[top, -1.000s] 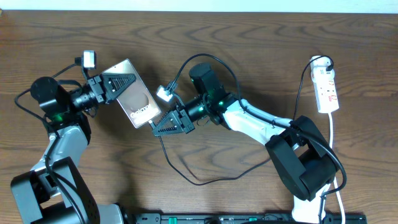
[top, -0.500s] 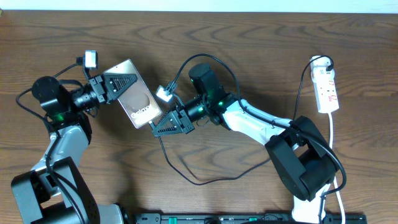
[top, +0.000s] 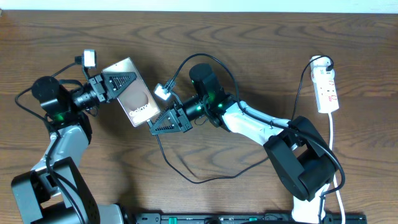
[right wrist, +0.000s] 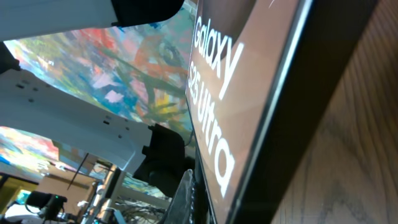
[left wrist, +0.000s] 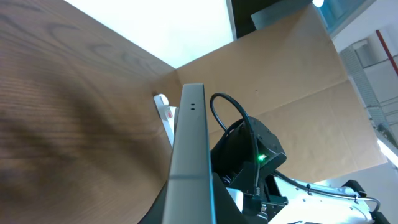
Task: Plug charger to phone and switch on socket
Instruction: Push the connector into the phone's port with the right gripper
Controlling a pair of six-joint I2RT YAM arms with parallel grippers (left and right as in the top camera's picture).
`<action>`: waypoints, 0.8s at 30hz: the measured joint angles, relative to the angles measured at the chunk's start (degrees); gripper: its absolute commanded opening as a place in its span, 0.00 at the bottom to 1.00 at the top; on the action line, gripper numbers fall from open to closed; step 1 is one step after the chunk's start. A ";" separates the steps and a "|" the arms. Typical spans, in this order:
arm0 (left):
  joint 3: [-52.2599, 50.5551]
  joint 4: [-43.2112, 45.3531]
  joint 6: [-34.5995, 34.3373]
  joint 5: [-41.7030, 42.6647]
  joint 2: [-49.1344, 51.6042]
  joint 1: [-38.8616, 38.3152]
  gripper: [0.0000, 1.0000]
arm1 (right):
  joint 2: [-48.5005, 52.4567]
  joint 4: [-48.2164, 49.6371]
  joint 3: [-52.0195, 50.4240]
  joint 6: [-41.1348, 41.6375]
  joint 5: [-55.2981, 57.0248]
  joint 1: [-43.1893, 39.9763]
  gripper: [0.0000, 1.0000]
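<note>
phone (top: pixel 137 99): glossy glass face | table (top: pixel 249 50): matt brown wood grain

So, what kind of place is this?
Probably a robot lab bench: two arms at a wooden table, a cardboard wall behind, and a phone and socket as test props.

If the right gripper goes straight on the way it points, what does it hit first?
Most likely the phone. The right gripper points at the end farthest from the left gripper, which holds it. The right wrist view shows its face close ahead, though relative height is unclear.
</note>
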 measured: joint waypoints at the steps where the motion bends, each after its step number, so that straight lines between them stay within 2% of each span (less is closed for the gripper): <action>1: 0.00 0.02 0.15 -0.17 0.00 -0.28 0.08 | 0.00 0.00 0.00 0.31 0.00 0.00 0.01; 24: 0.02 0.17 2.27 -3.30 0.00 -1.62 0.08 | 0.00 0.24 -0.15 5.77 3.45 -2.12 0.01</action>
